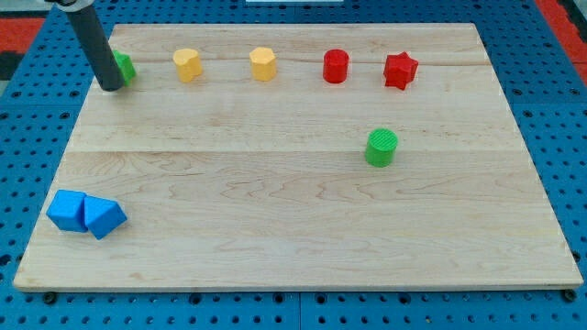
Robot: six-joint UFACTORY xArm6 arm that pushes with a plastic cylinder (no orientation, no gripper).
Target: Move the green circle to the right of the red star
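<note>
1. Board point(275, 202): pale wood, lying on a blue pegboard point(569, 137).
2. My tip point(111, 87): top-left of the board, rod leaning up toward the view's top left. No jaws on it, so it holds nothing; it is pressed against or just beside a green block point(125, 66), which it partly hides, shape unclear.
3. Green circle point(382, 147): upright, alone at mid-board, right of centre. Well apart from my tip.
4. Red star point(401, 70): top row, far right. The green circle sits below it, slightly to the view's left, not touching.
5. Top row, left to right: green block, yellow block point(187, 64), second yellow block point(263, 63), red circle point(336, 66), red star.
6. Bottom-left corner: blue cube point(66, 209) touching a blue triangle point(104, 217).
</note>
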